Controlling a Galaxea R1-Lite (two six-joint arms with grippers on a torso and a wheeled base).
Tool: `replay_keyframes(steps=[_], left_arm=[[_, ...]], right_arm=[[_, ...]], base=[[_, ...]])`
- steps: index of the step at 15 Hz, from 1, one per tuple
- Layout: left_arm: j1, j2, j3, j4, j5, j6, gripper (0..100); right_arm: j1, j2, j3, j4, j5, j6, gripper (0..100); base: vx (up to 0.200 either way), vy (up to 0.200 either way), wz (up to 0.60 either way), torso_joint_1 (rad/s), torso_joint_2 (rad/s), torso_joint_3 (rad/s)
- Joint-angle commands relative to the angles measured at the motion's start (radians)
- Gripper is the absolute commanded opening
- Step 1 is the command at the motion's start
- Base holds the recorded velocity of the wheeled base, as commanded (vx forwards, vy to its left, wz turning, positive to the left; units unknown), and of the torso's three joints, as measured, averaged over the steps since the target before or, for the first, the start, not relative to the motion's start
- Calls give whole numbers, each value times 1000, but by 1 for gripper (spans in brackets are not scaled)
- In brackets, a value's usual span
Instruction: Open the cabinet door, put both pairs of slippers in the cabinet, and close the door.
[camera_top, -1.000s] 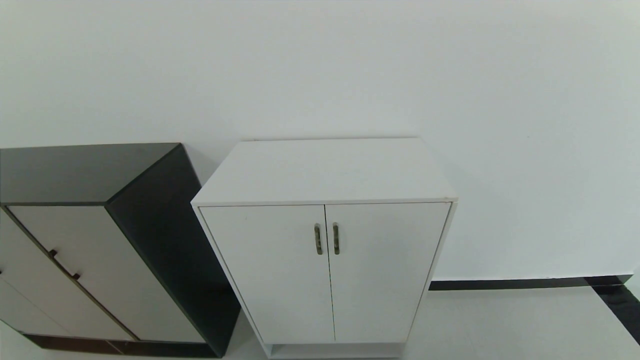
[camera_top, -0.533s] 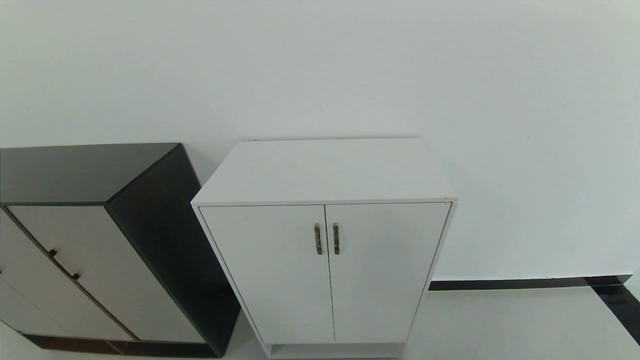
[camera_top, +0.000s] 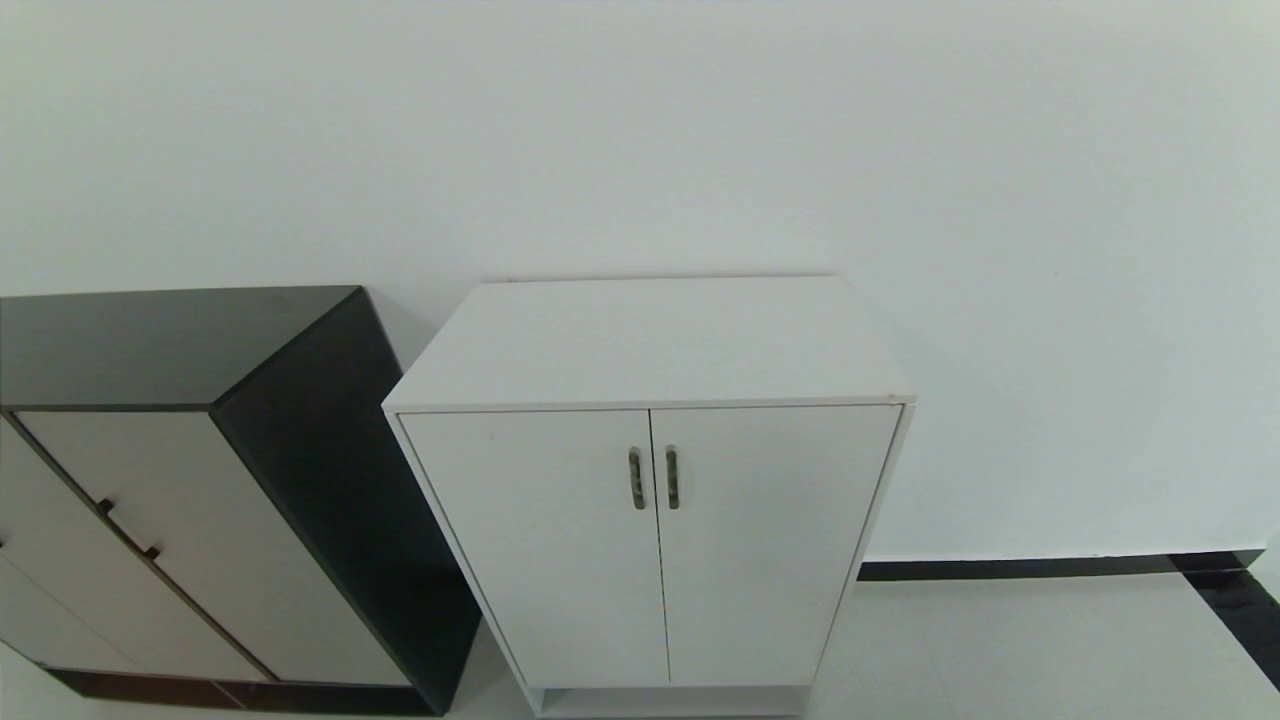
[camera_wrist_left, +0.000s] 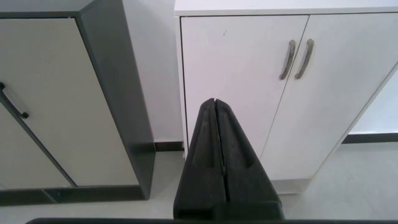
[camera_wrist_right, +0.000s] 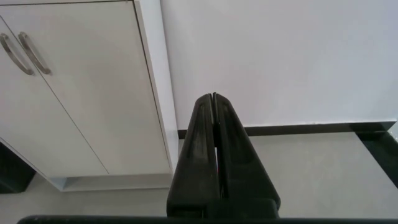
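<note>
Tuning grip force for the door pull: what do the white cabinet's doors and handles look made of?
The doors look like laminated or painted board, matte white: flat, no grain. The handles are probably metal, brushed bronze-grey: slim bows with a dull sheen.

The head camera is looking forward and down from well above the white cabinet (camera_top: 650, 560), taking in its top, its front and the handles (camera_top: 653, 478), with the dark cabinet (camera_top: 300, 470) on the robot's left and the wall (camera_top: 640, 130) behind. The left wrist camera is sitting lower, sighting along the left pincer (camera_wrist_left: 214, 102) at both cabinets' fronts. The right wrist camera is looking from low down past the right pincer (camera_wrist_right: 213, 96) at the white cabinet's right-hand side, the wall and the floor (camera_wrist_right: 323, 168). All three views are sharing the handles.
</note>
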Motion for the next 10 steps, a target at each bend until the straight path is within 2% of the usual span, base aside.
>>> replay_keyframes(steps=[1,10], left_arm=[[0,1,0,0,1,1,0],[0,0,0,0,1,1,0]], right_arm=[[-1,-3,0,2,-1,8,0],[-1,-3,0,1,1,9,0]], base=[[0,0,0,0,0,0],[0,0,0,0,0,0]])
